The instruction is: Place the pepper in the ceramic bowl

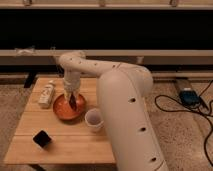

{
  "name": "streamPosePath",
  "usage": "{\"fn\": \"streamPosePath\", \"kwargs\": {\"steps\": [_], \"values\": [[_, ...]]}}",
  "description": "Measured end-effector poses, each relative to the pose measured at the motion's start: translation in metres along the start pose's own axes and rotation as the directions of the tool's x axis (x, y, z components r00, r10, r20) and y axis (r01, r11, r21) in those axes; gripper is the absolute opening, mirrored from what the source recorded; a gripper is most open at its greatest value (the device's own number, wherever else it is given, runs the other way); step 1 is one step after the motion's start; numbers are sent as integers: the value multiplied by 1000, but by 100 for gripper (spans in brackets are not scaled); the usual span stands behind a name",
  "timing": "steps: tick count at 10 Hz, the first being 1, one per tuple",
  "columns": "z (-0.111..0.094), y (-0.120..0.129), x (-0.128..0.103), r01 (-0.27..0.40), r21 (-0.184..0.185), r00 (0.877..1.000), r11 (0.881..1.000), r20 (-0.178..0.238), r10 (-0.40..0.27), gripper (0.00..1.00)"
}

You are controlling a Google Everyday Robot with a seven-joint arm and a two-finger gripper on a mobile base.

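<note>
a lab or test room rather than a home: a small wooden tabletop (pixel 65 137) on speckled floor (pixel 185 135), loose cables (pixel 180 107), a dark window wall, the gripper (pixel 73 100) over the ceramic bowl (pixel 62 111).

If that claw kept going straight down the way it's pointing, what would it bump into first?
Most likely the ceramic bowl: the gripper points down over its inside, with the dark pepper at its tip, though depth is hard to judge.
</note>
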Motion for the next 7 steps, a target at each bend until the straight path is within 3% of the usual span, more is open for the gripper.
{"fn": "streamPosePath", "kwargs": {"steps": [4,7], "values": [[-6,-2,-2,7,-6,1000,1000,15,-7,76],[-29,-16,-7,-24,27,997,999,80,22,76]]}}
